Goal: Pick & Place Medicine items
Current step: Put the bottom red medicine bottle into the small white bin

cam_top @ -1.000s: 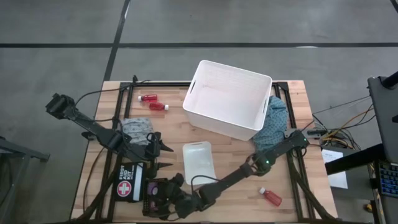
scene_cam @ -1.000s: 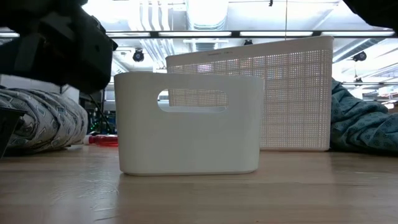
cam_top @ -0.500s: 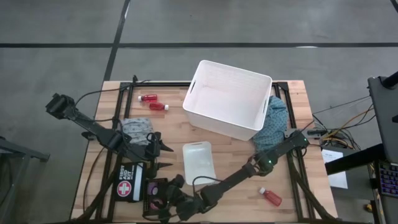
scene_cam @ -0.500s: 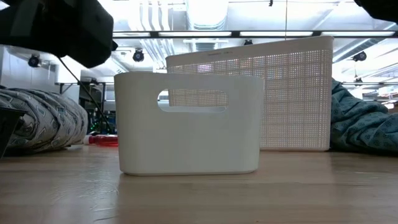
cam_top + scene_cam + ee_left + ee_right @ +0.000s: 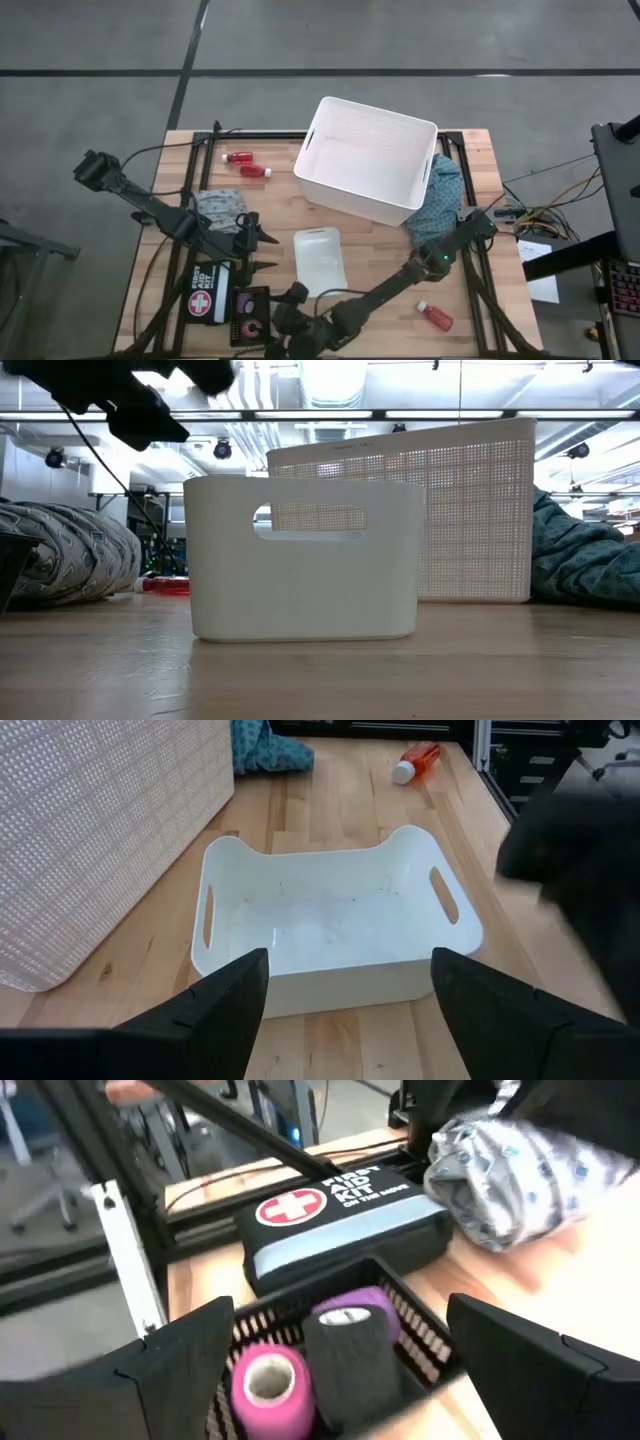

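Right gripper (image 5: 290,318) open, now pulled back right of black crate (image 5: 248,314) at lower left, tape rolls (image 5: 325,1345) left unpicked inside; left gripper (image 5: 262,250) half open, empty, facing small white bin (image 5: 319,261).

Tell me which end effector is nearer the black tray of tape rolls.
Right. The right end effector hangs open just beside the black tray of tape rolls. The left end effector is farther up the table, facing the small white bin.

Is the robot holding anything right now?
No. Both tools are open and empty: the left faces the small bin, the right hovers just right of the tray of tape rolls.
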